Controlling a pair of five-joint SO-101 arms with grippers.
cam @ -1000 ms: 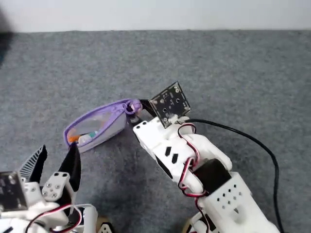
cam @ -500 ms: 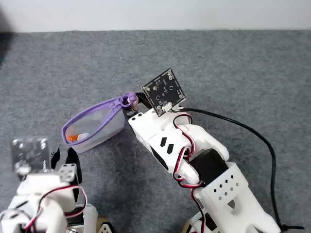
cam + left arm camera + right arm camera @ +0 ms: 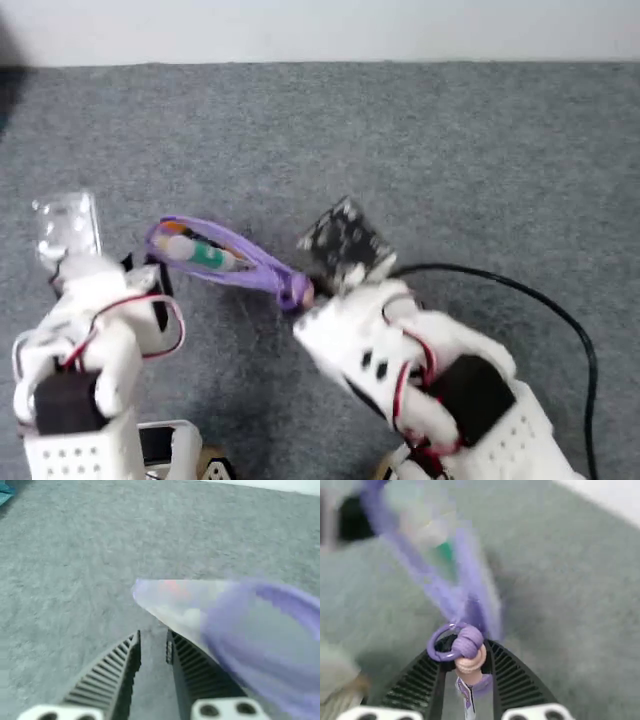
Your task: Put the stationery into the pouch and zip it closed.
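Note:
The clear pouch (image 3: 215, 255) with a purple zipper rim hangs above the grey carpet, with an orange and a green piece of stationery (image 3: 205, 255) inside. My right gripper (image 3: 462, 647) is shut on the zipper pull (image 3: 465, 650), a purple ring with a peach bead, at the pouch's near right end (image 3: 295, 292). My left gripper (image 3: 152, 640) sits at the pouch's opposite end. Its fingers stand a narrow gap apart with carpet showing between them. The pouch (image 3: 225, 615) hangs just beyond and beside one left fingertip.
Grey carpet (image 3: 480, 150) stretches free behind and to the right of the pouch. A black cable (image 3: 540, 300) loops from the right arm across the carpet. A pale wall runs along the far edge.
The right gripper has dragged the zipper pull toward the front, swinging the pouch around. The left arm has lowered and come forward to the pouch's left end, its fingers narrowed.

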